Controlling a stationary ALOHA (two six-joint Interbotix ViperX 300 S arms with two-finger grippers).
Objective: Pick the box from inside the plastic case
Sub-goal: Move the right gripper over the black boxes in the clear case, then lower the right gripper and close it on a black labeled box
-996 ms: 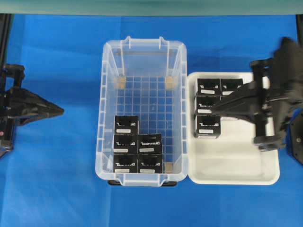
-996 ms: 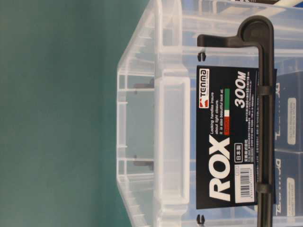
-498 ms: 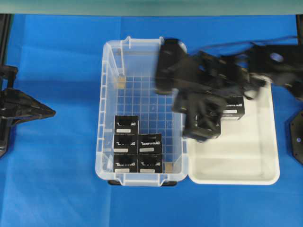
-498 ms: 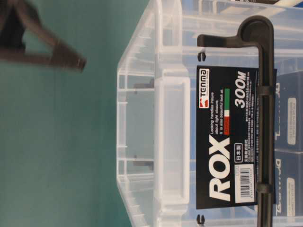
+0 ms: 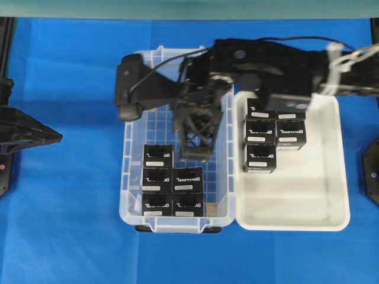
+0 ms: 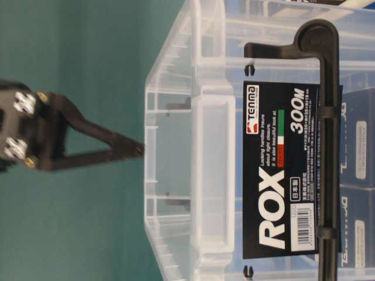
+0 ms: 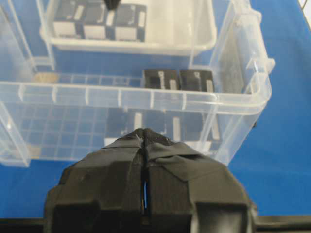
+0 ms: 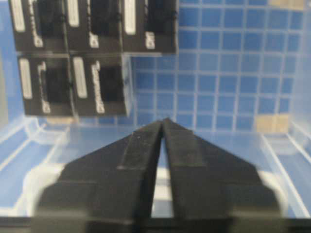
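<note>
A black label (image 6: 288, 167) on the plastic case (image 6: 205, 175) wall reads "TENMA", "ROX" and "300M", its smaller print too fine to read.

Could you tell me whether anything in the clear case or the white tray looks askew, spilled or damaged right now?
Nothing stands out. Five boxes sit squarely packed at one end of the plastic case, and five more stand in neat rows in the white tray. None looks tipped or crushed from these views.
</note>
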